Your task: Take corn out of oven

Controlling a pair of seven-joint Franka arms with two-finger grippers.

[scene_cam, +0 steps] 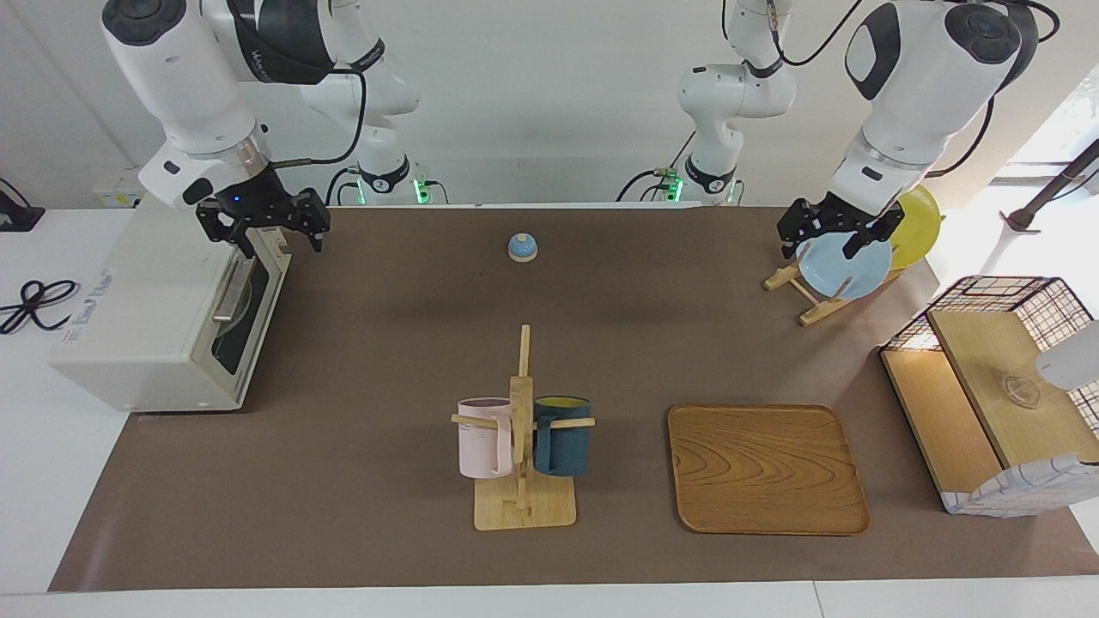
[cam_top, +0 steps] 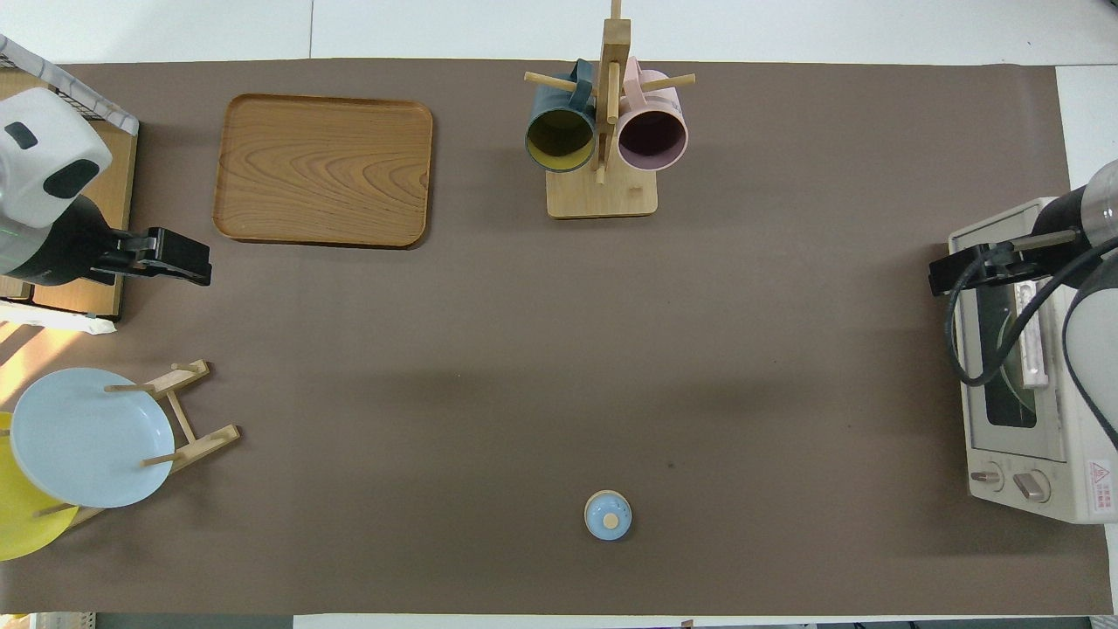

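The off-white oven point(scene_cam: 146, 326) stands at the right arm's end of the table, and it also shows in the overhead view point(cam_top: 1017, 437). Its dark glass door point(scene_cam: 239, 322) is shut, with the metal bar handle point(scene_cam: 230, 296) across it. The corn is hidden. My right gripper point(scene_cam: 283, 245) is open and empty, in the air over the oven's upper front edge near the handle; it shows in the overhead view point(cam_top: 936, 275) too. My left gripper point(scene_cam: 820, 249) is open and empty over the table near the plate rack point(scene_cam: 807, 300) and waits there; the overhead view point(cam_top: 201, 262) shows it as well.
A mug rack point(scene_cam: 522, 506) holds a pink mug point(scene_cam: 483, 438) and a dark teal mug point(scene_cam: 562, 433). A wooden tray point(scene_cam: 767, 468) lies beside it. A small blue knobbed piece point(scene_cam: 522, 247) sits near the robots. A blue plate point(scene_cam: 846, 266) and a yellow plate point(scene_cam: 919, 223) stand in the plate rack. A wire-and-wood basket point(scene_cam: 996, 378) stands at the left arm's end.
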